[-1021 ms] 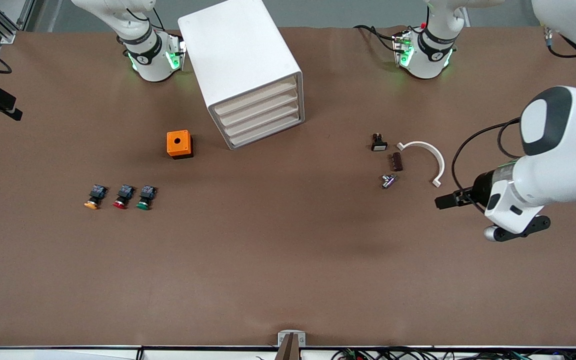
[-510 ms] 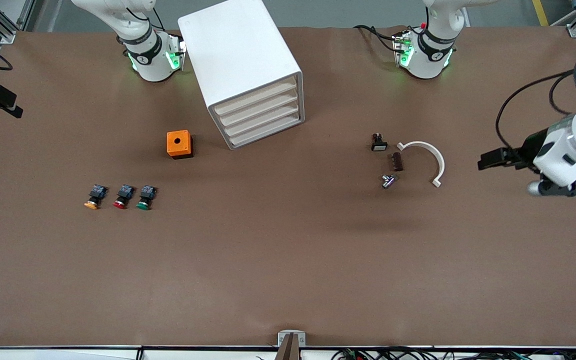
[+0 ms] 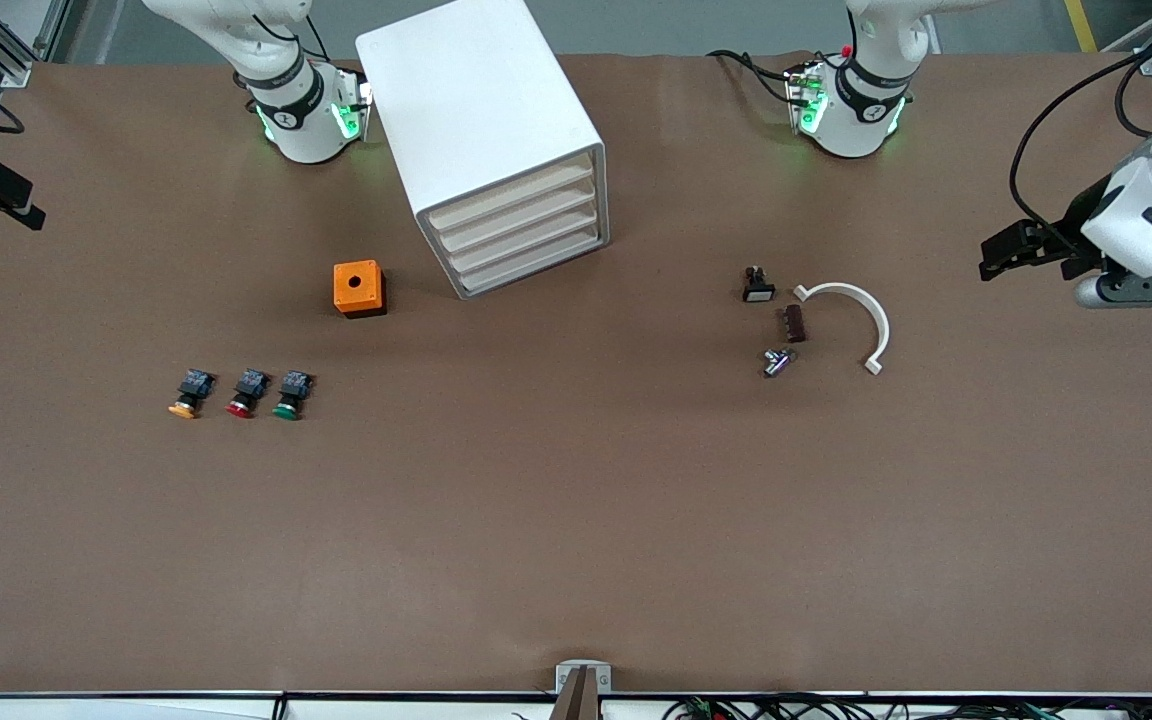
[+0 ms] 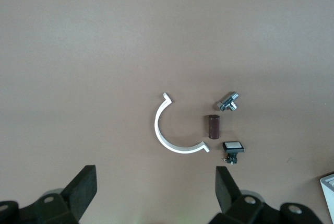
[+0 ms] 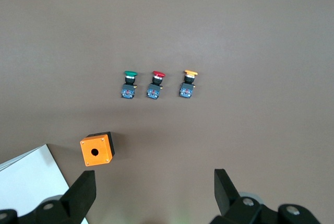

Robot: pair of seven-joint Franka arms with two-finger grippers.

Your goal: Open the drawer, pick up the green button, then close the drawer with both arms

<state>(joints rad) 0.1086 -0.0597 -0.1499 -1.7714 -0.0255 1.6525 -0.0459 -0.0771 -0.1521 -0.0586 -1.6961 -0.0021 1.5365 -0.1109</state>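
Four cream-fronted drawers point(image 3: 526, 232) are sitting flush in the white cabinet point(image 3: 481, 130), none pulled out. The green-capped button point(image 3: 290, 395) is lying on the table, last in a row with the red-capped button point(image 3: 247, 393) and the orange-capped button point(image 3: 190, 393), nearer the front camera than the orange box point(image 3: 359, 288). The left gripper point(image 3: 998, 256) is hovering with fingers spread, holding nothing, over the left arm's end of the table. The right gripper point(image 5: 155, 195) is waiting, fingers likewise spread, at the right arm's end.

I see glossy white arms point(image 3: 1151, 195) with black joint bands, green lights glowing on both bases point(image 3: 846, 105), black cables looping beside the left wrist, matte black grippers point(image 3: 1004, 250).
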